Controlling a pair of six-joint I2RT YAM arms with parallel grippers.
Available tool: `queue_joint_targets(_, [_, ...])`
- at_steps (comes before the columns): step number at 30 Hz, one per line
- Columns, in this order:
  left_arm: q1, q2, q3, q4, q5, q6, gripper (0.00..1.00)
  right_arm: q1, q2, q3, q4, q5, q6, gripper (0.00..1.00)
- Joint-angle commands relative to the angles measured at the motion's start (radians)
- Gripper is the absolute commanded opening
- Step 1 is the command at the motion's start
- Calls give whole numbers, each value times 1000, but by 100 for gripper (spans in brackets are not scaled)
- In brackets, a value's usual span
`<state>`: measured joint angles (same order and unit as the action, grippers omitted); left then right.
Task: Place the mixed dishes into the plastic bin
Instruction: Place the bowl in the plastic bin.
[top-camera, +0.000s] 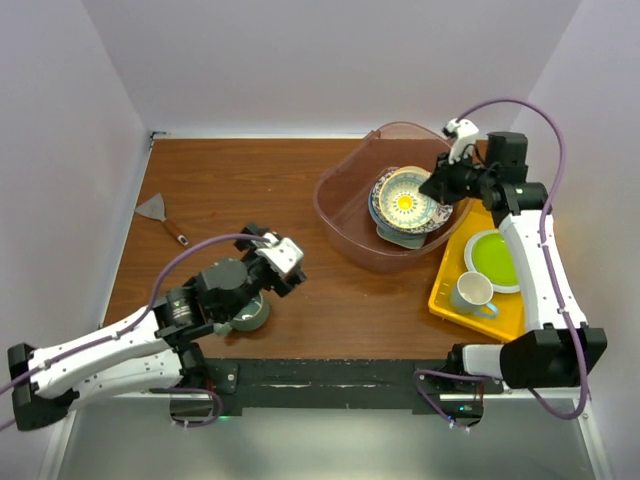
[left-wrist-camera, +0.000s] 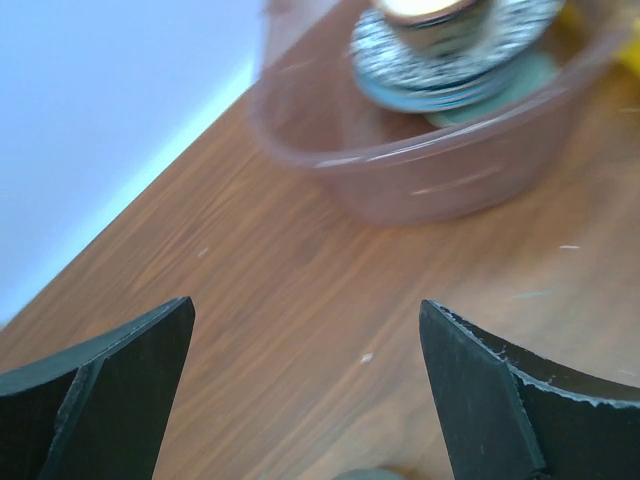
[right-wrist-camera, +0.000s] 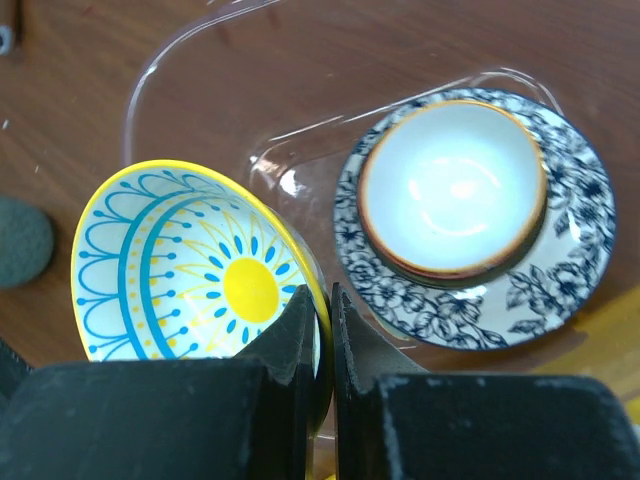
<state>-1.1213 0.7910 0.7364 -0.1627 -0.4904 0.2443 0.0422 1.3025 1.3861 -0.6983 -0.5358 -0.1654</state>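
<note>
"Wooden table, lower left of the overhead view: left pincer (left-wrist-camera: 305, 335) gapes wide by the grey-teal mug (top-camera: 250, 312)."
"Farther up, right pincer (right-wrist-camera: 330, 300) clamps the yellow-teal bowl (right-wrist-camera: 190, 265) over the plastic bin (top-camera: 330, 205), upper right."
"I'd lower it level onto the stack, then release."

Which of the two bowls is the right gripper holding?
The yellow bowl with the teal sunburst pattern: the right gripper pinches its rim. The white bowl with the brown rim sits free on the blue-floral plate.
</note>
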Motion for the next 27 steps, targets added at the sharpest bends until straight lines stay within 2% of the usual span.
queue_joint_targets(1, [129, -114, -74, -18, -40, -16, 100, -114, -32, -50, 272, -78, 157, 0])
queue_joint_targets(3, [150, -140, -115, 6, -59, -31, 100, -145, -17, -70, 345, -53, 219, 0])
queue_joint_targets(9, [181, -162, -143, 12, -116, -71, 100, -150, 69, -55, 410, 10, 254, 0])
queue_joint_targets(16, [193, -185, -166, 32, -105, -83, 100, -142, 234, 47, 392, 34, 234, 0])
queue_joint_targets(23, [199, -180, -167, 32, -94, -83, 100, -110, 300, 87, 365, 99, 178, 0])
queue_joint_targets(27, [206, -191, -170, 37, -89, -83, 100, -104, 317, 91, 365, 148, 138, 3])
